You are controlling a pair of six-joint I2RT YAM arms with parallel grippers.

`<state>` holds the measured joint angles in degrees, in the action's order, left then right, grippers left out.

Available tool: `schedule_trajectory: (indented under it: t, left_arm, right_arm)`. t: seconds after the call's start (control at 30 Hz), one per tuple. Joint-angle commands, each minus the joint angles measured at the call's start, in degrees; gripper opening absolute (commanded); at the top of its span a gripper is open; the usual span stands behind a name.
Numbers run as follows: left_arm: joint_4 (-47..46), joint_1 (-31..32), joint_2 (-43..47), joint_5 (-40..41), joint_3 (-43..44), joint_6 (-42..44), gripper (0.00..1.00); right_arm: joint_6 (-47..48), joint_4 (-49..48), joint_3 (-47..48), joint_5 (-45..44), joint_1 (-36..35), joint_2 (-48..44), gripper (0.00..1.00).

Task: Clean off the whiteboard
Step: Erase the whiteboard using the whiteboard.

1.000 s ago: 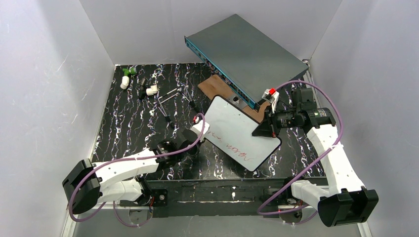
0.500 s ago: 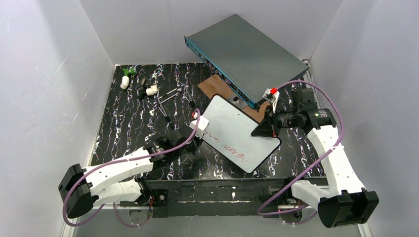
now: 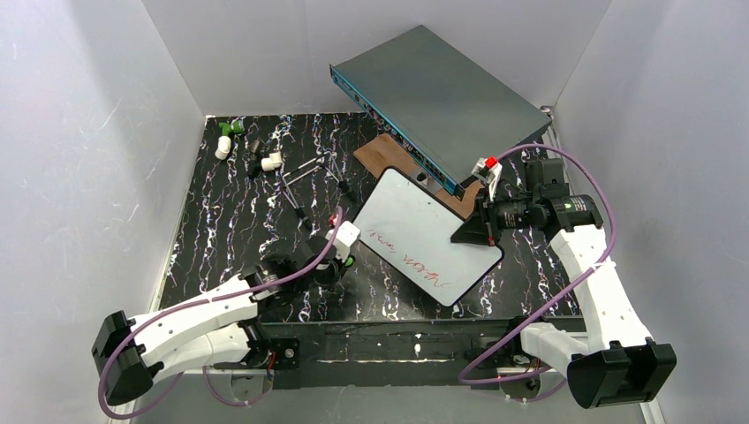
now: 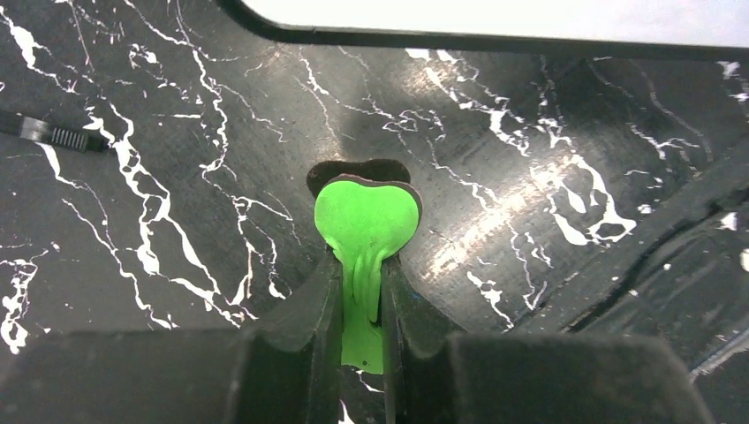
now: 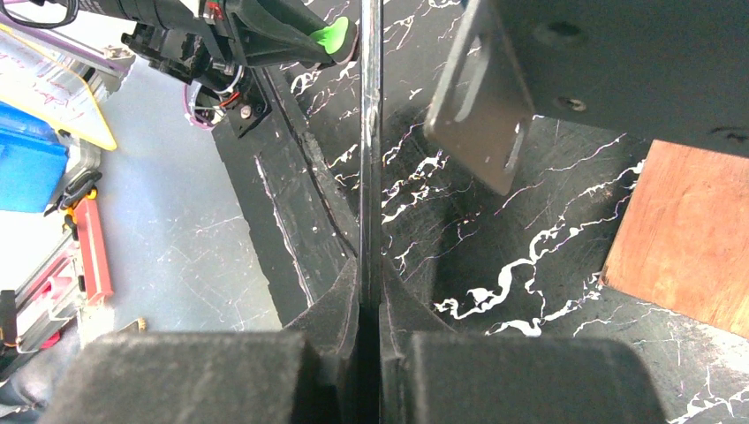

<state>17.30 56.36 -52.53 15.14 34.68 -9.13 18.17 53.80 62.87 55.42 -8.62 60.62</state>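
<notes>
Left gripper [image 4: 362, 274], pinching a green pad [image 4: 366, 216], poised at 9 o'clock of the whiteboard [image 3: 424, 234]; right gripper [image 5: 371, 305] clamps its 3 o'clock edge. Pre-wipe step; next, probably press pad onto red writing [image 3: 415, 265].

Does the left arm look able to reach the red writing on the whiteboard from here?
Probably yes: the left pincer, shut on a green pad, sits just beside the whiteboard, near the writing, with nothing between.

Plain white panel walls [image 3: 88, 132] close in the left, back and right sides. Below lies a black marble-patterned tabletop [image 3: 230, 212] veined with white, evenly lit. Past its near edge, a pale grey floor [image 5: 168, 177] shows.
</notes>
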Motion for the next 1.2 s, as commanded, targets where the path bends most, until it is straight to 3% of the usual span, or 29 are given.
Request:
schedule_trajectory:
  t: [0.0,0.13,0.33,0.57,0.77,1.17]
  left_arm:
    - [-0.4,0.1,3.8,-3.5,3.7,0.0,0.00]
    - [-5.0,0.1,3.6,-2.9,5.7,0.5,0.00]
    - [-8.5,0.1,-3.7,-1.8,9.5,2.2,0.00]
    - [-6.4,0.1,-11.2,2.2,11.8,2.4,0.00]
    - [-7.8,0.1,-10.4,2.6,8.4,2.3,0.00]
    - [-9.0,-0.5,-11.8,0.9,16.1,5.8,0.00]
  right_arm:
    - [-0.3,-2.8,0.0,3.6,0.3,-1.6,0.01]
    - [-0.2,-2.9,-0.2,4.0,0.3,-1.4,0.01]
    - [0.4,-2.7,-0.3,4.7,0.4,-1.2,0.01]
    - [1.0,-2.1,-0.2,5.2,0.4,-1.3,0.01]
    - [1.2,-2.0,-0.1,5.7,0.5,-1.2,0.01]
    - [1.6,-1.4,0.0,6.1,0.6,-1.3,0.01]
